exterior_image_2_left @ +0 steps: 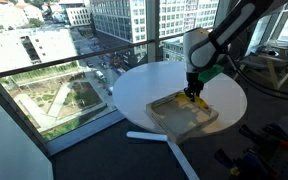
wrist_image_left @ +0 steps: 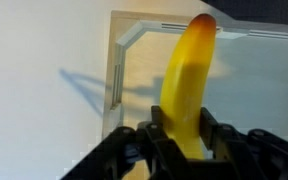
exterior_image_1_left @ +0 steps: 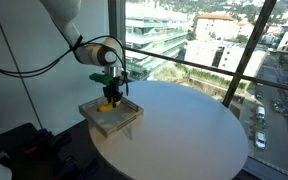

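My gripper (wrist_image_left: 184, 135) is shut on a yellow banana (wrist_image_left: 187, 80) and holds it over a shallow wooden tray with a solid bottom (wrist_image_left: 117, 70). In both exterior views the gripper (exterior_image_1_left: 110, 88) (exterior_image_2_left: 193, 88) hangs just above the tray (exterior_image_1_left: 92, 112) (exterior_image_2_left: 174, 121), with the banana (exterior_image_1_left: 108, 101) (exterior_image_2_left: 192, 98) held roughly level. The tray lies at the edge of a round white table (exterior_image_1_left: 184, 130) (exterior_image_2_left: 144, 85). Whether the banana's tip touches the tray floor I cannot tell.
Tall windows with a railing (exterior_image_1_left: 204, 68) stand right behind the table, with city buildings outside. Dark equipment (exterior_image_1_left: 24, 150) sits on the floor beside the table. A white table-base leg (exterior_image_2_left: 149, 136) lies on the floor below the tray.
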